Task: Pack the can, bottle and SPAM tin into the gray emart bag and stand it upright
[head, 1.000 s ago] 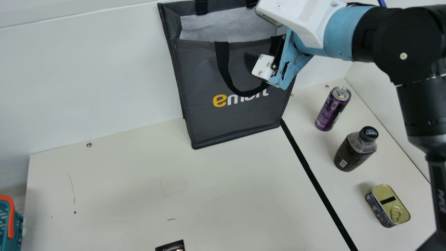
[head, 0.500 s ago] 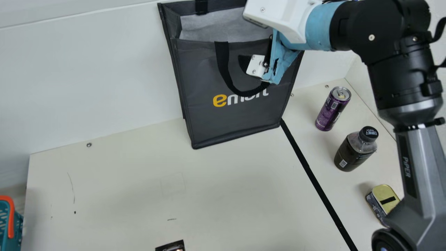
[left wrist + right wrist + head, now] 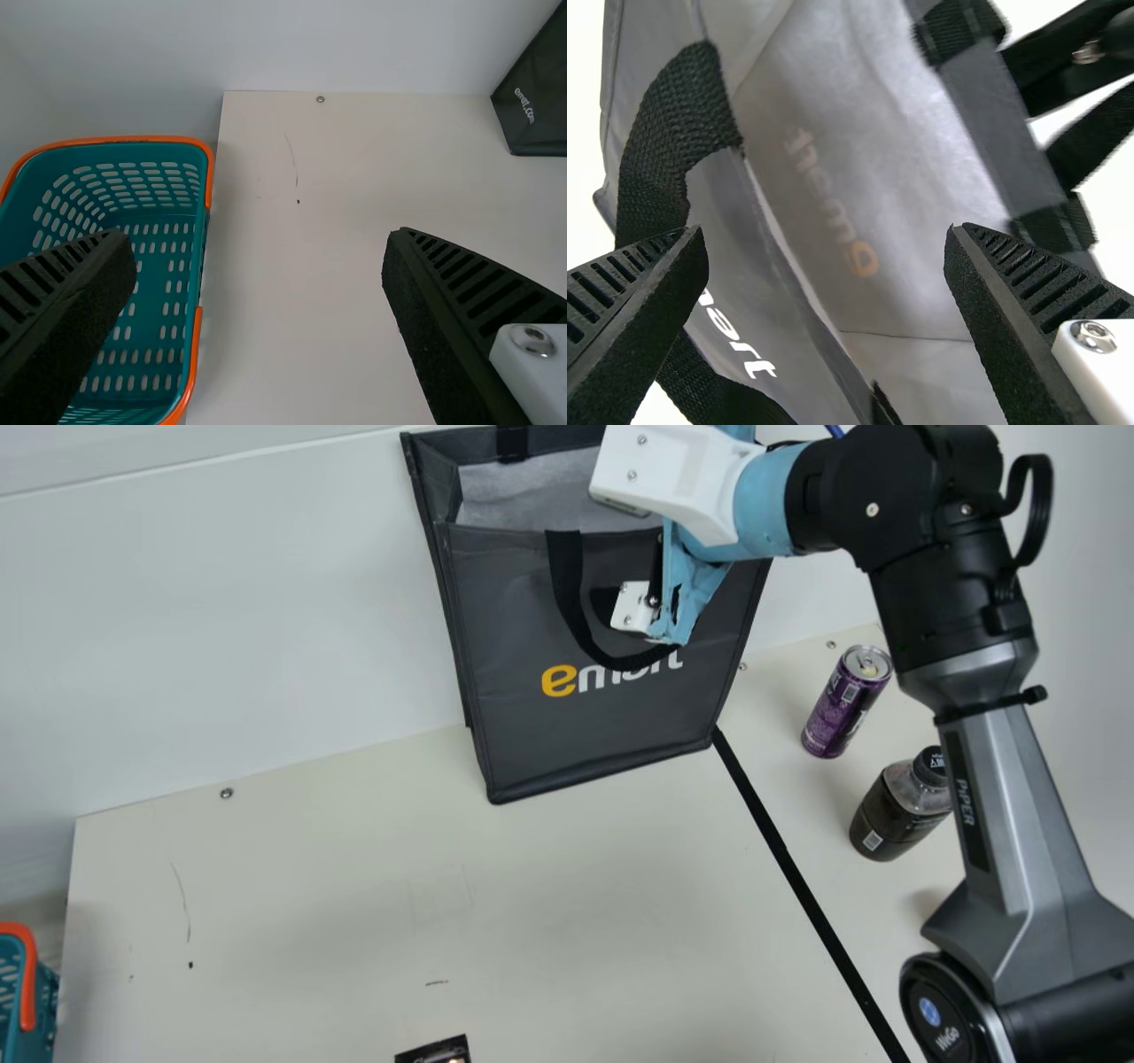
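The gray emart bag stands upright and open-topped against the back wall. In the main view, my right gripper is at the bag's upper front, by the front handle. The right wrist view looks down into the bag's lining; that right gripper is open, one finger beside the black front strap; contact is unclear. The purple can stands right of the bag, the dark bottle nearer, its right edge covered by my right arm. In the left wrist view, my left gripper is open and empty.
A teal basket with orange trim is at the left edge, below my left gripper in its wrist view. Black tape runs between the table's middle and the can and bottle. A small dark item lies at the bottom edge.
My right gripper has moved left across the bag's front, and its arm has swung left, now covering the tin and part of the bottle. Bag, can and bottle have stayed put.
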Robot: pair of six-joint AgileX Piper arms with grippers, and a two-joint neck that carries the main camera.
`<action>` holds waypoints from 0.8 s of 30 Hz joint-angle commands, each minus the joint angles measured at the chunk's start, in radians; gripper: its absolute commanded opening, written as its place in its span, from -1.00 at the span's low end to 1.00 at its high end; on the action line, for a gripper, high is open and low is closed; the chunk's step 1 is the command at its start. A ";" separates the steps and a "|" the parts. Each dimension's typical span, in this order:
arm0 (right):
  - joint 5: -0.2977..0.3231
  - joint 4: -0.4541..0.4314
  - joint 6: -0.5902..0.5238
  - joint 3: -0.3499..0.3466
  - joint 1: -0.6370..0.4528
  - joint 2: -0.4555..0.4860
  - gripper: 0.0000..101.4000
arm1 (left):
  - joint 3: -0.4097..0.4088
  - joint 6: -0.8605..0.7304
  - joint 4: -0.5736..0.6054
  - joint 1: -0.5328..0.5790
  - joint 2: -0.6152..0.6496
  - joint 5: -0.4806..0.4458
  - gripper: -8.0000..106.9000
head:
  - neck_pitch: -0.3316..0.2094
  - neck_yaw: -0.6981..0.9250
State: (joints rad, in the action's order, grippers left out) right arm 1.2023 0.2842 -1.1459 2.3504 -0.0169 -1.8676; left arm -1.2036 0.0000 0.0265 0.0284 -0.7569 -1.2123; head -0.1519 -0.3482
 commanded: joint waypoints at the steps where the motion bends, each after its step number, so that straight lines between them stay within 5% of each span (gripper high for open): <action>1: 0.005 -0.001 -0.007 0.004 0.001 -0.011 0.87 | 0.000 0.000 0.000 0.000 0.000 0.000 0.71 | -0.023 -0.001; 11: 0.018 0.005 -0.042 -0.001 0.004 -0.049 0.87 | 0.000 0.000 0.000 0.000 0.000 0.000 0.71 | -0.023 -0.001; 24: 0.018 0.046 -0.094 -0.051 -0.016 -0.056 -0.84 | 0.000 0.000 0.000 0.000 0.000 0.000 0.71 | -0.023 -0.001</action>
State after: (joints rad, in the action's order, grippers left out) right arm 1.2199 0.3273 -1.2359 2.3006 -0.0322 -1.9225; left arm -1.2036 0.0000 0.0265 0.0284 -0.7569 -1.2123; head -0.1519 -0.3467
